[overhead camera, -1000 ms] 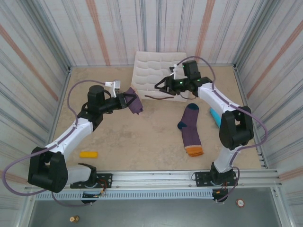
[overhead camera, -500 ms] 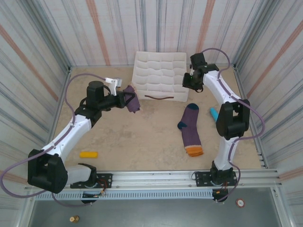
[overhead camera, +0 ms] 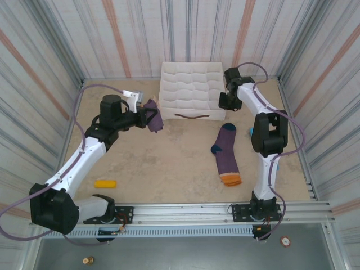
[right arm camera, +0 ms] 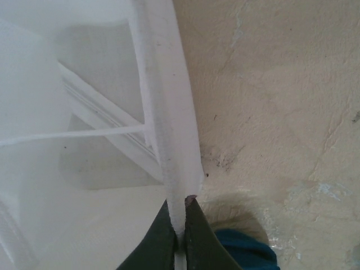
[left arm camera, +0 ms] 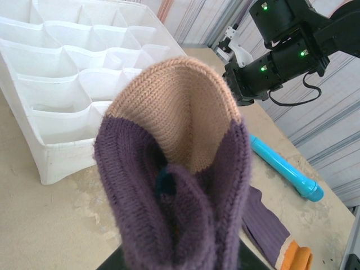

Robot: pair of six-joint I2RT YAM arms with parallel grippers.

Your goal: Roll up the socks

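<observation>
- left of centre in the top view, one sock hangs above the table as a rolled purple bundle (overhead camera: 156,120), its tan cuff turned over the outside. that fold looks like what keeps the roll from unwinding.
- the left gripper (overhead camera: 147,118) has its jaws clenched on this bundle and holds it just beside the left end of the white divided organizer (overhead camera: 169,111). i judge this to be a line-up for dropping it into a compartment.
- right of centre, the second sock (overhead camera: 226,153) lies flat on the table, navy heel and toe showing, orange cuff toward the bottom of the frame. it is not yet rolled, so the task looks about half done.
- at the organizer's right end, the right gripper (right arm camera: 180,209) has its jaws pinched tight on the thin white side wall. this is probably to steady the soft box while the bundle goes in.
- a teal cylinder (left arm camera: 284,167) lies just right of the flat sock, and a yellow block (overhead camera: 105,183) sits at lower left, well apart. neither seems to belong to the job.
</observation>
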